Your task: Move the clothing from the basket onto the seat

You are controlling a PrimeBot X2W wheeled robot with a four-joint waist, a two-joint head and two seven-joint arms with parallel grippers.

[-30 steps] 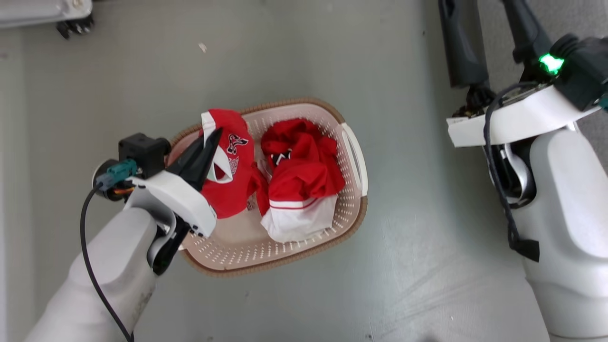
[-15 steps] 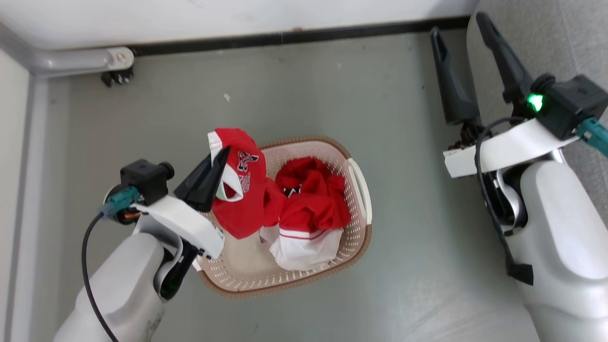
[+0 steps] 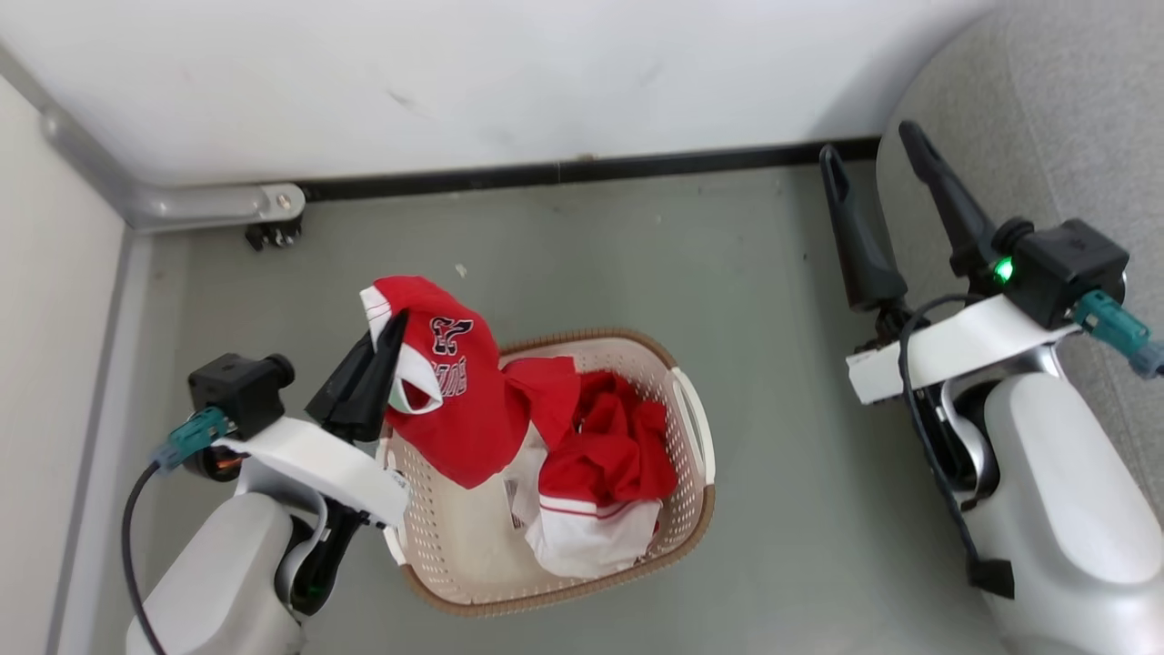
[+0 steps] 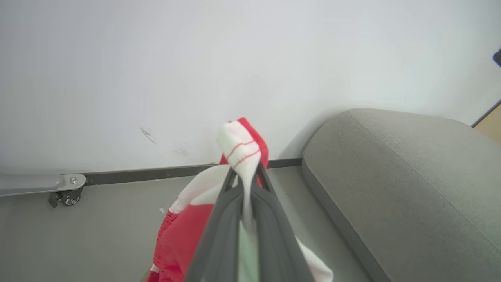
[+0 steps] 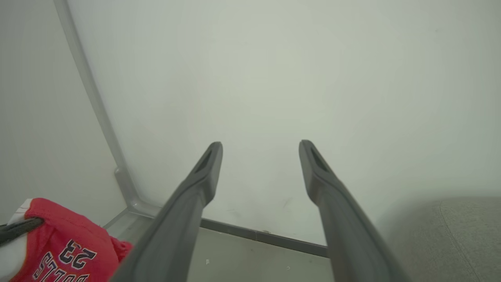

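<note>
Head view: the left gripper [image 3: 395, 326] holds a red shirt [image 3: 455, 414], jaws clamped on its white trim. The hem trails into the basket [image 3: 702, 509] on the grey floor [image 3: 591, 246], over more clothing [image 3: 609, 455]. Lift until the hem clears the rim, then swing right to the sofa [image 3: 1046, 118].

Left wrist view: the sofa sits against a white wall [image 4: 156, 70].

Right wrist view: the right gripper [image 5: 260, 145] has its jaws wide and empty.

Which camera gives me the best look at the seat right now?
The left wrist view: the seat spans its right side, rounded edge and seam plain. The head view catches a grey strip at upper right; the right wrist view, a blurred corner at lower right.
</note>
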